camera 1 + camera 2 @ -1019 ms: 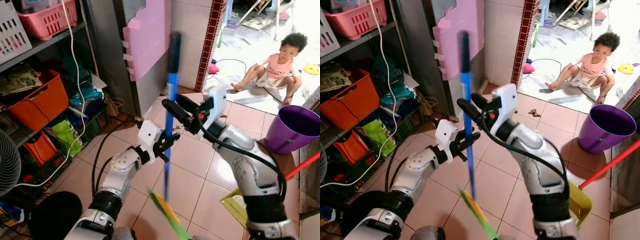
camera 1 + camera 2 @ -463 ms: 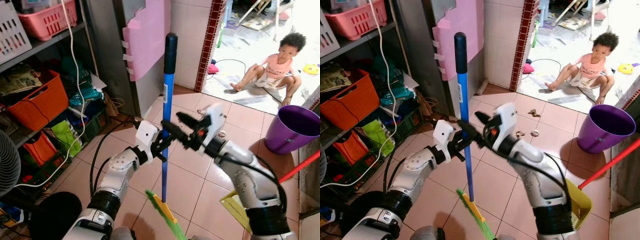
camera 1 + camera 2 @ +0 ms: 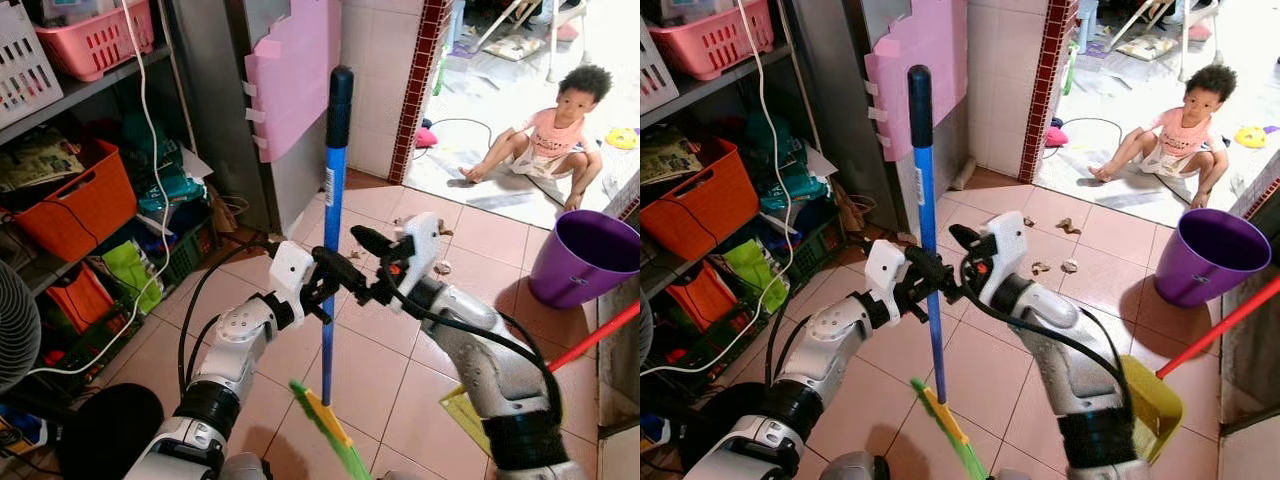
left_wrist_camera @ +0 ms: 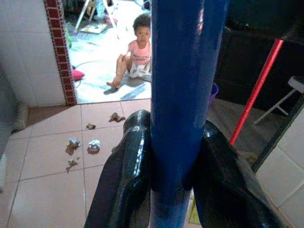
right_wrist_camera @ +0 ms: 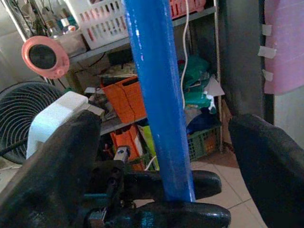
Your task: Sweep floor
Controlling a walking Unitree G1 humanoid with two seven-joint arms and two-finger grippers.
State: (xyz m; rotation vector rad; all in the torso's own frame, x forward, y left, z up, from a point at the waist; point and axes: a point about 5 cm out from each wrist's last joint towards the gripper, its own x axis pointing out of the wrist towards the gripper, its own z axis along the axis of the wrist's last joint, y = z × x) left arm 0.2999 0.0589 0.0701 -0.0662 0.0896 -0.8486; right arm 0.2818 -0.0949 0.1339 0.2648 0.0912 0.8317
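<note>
- The left claw (image 3: pixel 318 290) is pinched on the blue broom handle (image 3: pixel 331 230). In the left wrist view its fingers (image 4: pixel 127 175) press both sides of the pole, which stands nearly upright.
- The right claw (image 3: pixel 930 262) is spread. The right wrist view shows the handle passing between its fingers (image 5: pixel 59 166) with a gap on each side, just above the left claw's grip.
- Below both claws, the broom's green and yellow head (image 3: pixel 325 425) sits low over the tiled floor (image 3: pixel 390 330).
- Beyond the left claw, its wrist view picks out paper scraps (image 4: pixel 83 145) on the tiles, small in the right eye view.
- To the right claw's side stand a yellow dustpan (image 3: pixel 1155 400) and purple bucket (image 3: pixel 1205 255).
- Farther off, a child (image 3: pixel 555 135) sits on the floor.
</note>
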